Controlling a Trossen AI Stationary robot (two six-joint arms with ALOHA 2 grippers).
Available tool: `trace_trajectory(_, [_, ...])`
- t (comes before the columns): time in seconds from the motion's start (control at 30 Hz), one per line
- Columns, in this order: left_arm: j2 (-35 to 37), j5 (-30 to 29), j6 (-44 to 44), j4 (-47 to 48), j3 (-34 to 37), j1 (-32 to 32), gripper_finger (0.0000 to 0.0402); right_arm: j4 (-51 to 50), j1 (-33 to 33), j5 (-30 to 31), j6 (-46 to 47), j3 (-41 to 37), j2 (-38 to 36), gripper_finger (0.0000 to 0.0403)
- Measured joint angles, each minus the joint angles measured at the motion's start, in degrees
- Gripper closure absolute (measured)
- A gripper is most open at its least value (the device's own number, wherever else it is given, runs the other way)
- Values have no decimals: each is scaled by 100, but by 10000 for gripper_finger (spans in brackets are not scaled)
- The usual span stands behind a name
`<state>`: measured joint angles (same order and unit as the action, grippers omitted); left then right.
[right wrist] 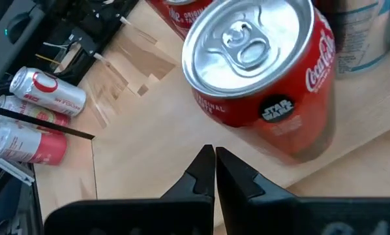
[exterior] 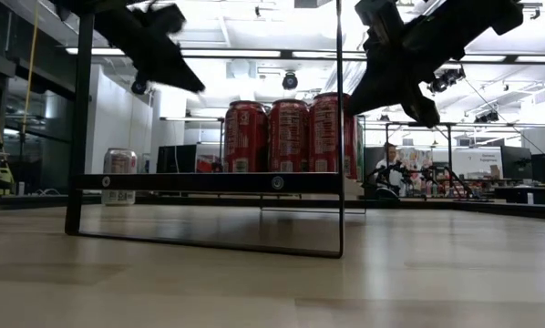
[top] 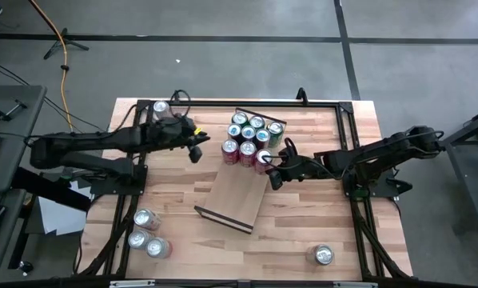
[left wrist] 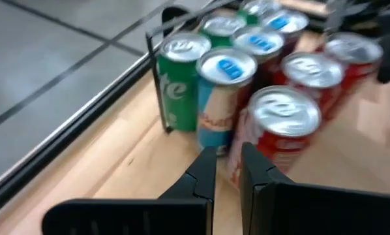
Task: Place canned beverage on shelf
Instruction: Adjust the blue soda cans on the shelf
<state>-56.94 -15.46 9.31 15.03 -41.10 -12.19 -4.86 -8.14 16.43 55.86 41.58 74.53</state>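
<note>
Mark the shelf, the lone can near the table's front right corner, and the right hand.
shelf (top: pixel 237 200), high view, bare board.
lone can (top: pixel 324 255), high view, top.
right hand (top: pixel 274 178), high view, fingertips.

Shelf (top: pixel 235 198): light wood, thin dark rails at short ends. Counter (top: pixel 303 224): pale plank pattern, black frame. Cans on shelf (top: pixel 251 138): red, green, pale with blue-marked tops; silver lids. Nearest red can (right wrist: pixel 260 78): white script, small black badge. Loose cans (top: pixel 147 232) on counter: silver with red. Both arms black. Floor (top: pixel 223 48) grey, dark lines; orange cable (top: pixel 61 40).
</note>
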Motion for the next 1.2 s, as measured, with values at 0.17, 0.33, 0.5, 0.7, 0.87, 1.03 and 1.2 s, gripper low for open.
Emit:
trace_trajectory(0.17, [-856, 800, 96, -783, 0, -547, 401, -41, -2, -116, -226, 135, -5, 403])
trace_trajectory(0.33, [-1373, 1146, 262, -1770, 2, -955, 402, -235, -4, -146, -671, 496, -5, 403])
trace_trajectory(0.5, [-1568, 1616, 358, -2122, 2, -1175, 401, -753, -4, -66, -1012, 897, -5, 403])
trace_trajectory(0.7, [-1703, 1699, 565, -2112, 2, -1268, 402, -1705, -4, 334, -1441, 1490, -5, 403])
trace_trajectory(0.87, [-1972, 1476, 788, -2124, -1, -1270, 402, -2133, -4, 554, -1735, 1867, -5, 403])
trace_trajectory(1.03, [-2222, 1445, 862, -2223, -104, -1258, 401, -2154, -4, 612, -1866, 2003, -5, 403])
trace_trajectory(1.2, [-2338, 1499, 860, -2223, -215, -1208, 401, -2229, -4, 629, -1857, 2026, -5, 403])
